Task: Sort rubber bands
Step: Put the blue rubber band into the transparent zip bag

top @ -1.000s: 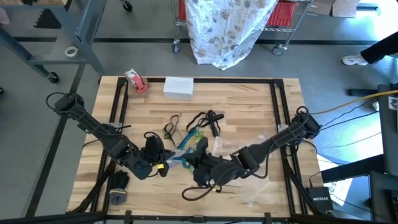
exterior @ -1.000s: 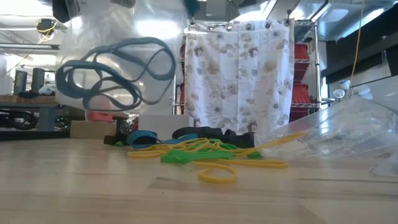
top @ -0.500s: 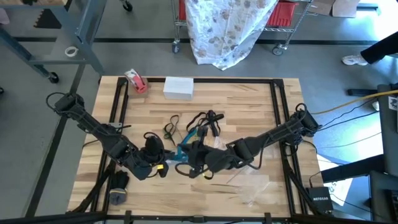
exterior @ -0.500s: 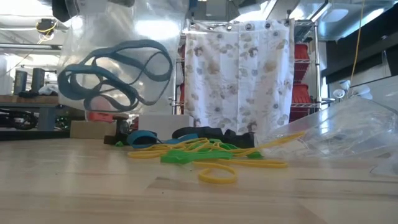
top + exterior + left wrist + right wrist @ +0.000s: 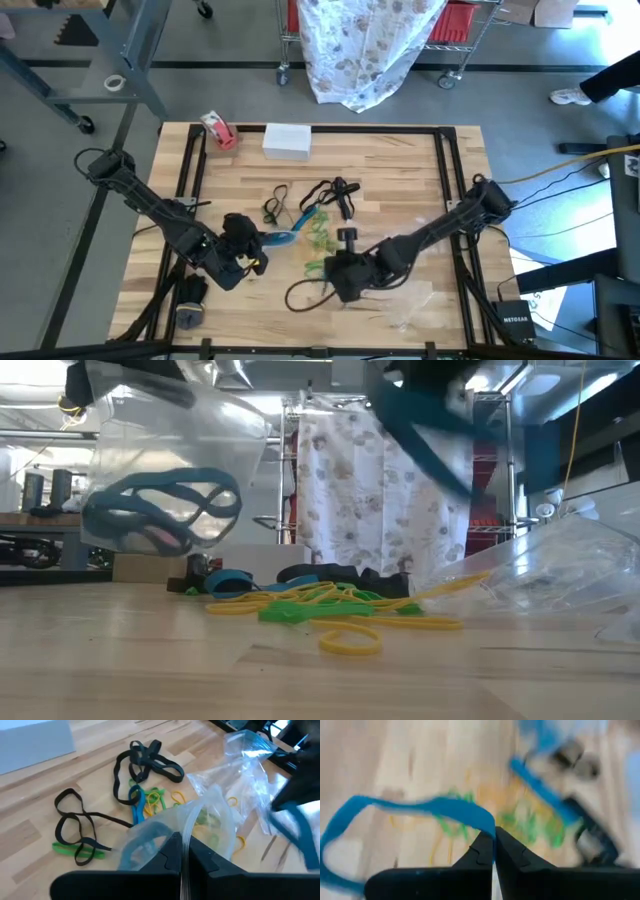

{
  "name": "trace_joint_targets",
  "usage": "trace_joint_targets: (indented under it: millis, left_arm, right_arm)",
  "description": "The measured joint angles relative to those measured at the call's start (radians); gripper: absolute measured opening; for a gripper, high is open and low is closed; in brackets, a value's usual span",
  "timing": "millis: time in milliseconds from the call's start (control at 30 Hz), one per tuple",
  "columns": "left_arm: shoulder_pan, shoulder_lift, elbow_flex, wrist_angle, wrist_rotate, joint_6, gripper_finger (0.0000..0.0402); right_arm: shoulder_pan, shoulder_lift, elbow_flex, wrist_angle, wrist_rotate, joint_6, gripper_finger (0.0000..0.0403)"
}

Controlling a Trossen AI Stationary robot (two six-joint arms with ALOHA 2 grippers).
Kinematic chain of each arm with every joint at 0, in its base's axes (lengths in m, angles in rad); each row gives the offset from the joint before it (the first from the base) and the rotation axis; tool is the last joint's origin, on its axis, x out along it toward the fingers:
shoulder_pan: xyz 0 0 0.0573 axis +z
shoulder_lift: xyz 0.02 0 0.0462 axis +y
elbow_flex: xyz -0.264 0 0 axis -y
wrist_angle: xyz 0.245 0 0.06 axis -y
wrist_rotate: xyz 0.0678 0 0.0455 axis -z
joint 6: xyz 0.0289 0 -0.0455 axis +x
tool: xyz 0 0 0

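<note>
Both jaws clamped: left gripper (image 5: pixel 182 851) on clear bag (image 5: pixel 210 815), right gripper (image 5: pixel 493 839) on blue band (image 5: pixel 420 806). Thin floppy rubber bands (image 5: pixel 318 215) at frame centre. Low view shows blue loops (image 5: pixel 160 515) inside bag.

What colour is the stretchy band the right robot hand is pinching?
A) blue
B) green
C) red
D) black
A: in the right wrist view the right gripper is shut on a blue rubber band that loops away from its fingertips, above the green and yellow bands lying on the table.
</note>
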Motion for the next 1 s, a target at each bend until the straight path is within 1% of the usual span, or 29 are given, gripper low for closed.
trace_joint_targets:
  millis: [67,133,267,367,467,600,700,800,867,1000]
  left_arm:
    - [0.000,0.000,0.000,0.002,0.000,0.000,0.0000]
    - [0.000,0.000,0.000,0.002,0.000,0.002,0.0000]
    - [-0.005,0.012,0.000,0.005,0.002,-0.002,0.0000]
    - [-0.008,0.023,0.000,0.014,0.001,-0.002,0.0000]
    - [-0.009,0.028,0.000,0.029,0.003,0.004,0.0000]
    - [-0.008,0.028,0.000,0.028,0.004,0.004,0.0000]
    - [-0.008,0.028,0.000,0.029,0.004,0.001,0.0000]
    - [-0.008,0.028,0.000,0.031,0.006,0.001,0.0000]
    - [-0.008,0.028,0.000,0.031,0.006,0.001,0.0000]
    - [-0.008,0.028,0.000,0.032,0.006,0.006,0.0000]
  right_arm:
    - [0.001,0.000,-0.066,0.006,-0.025,0.032,0.0005]
    - [-0.002,0.000,-0.134,0.068,-0.034,0.053,0.0005]
    - [-0.049,0.000,-0.277,0.319,-0.031,0.076,0.0005]
    - [-0.093,0.000,-0.348,0.513,-0.031,0.104,0.0005]
    - [-0.134,0.000,-0.369,0.581,-0.064,0.124,0.0017]
    - [-0.155,0.000,-0.355,0.595,-0.105,0.118,0.0065]
    - [-0.149,0.000,-0.333,0.525,-0.165,0.116,0.0116]
    - [-0.139,-0.001,-0.323,0.467,-0.246,0.134,0.0164]
    - [-0.135,0.000,-0.326,0.448,-0.243,0.149,0.0192]
    - [-0.130,0.000,-0.325,0.456,-0.182,0.113,0.0230]
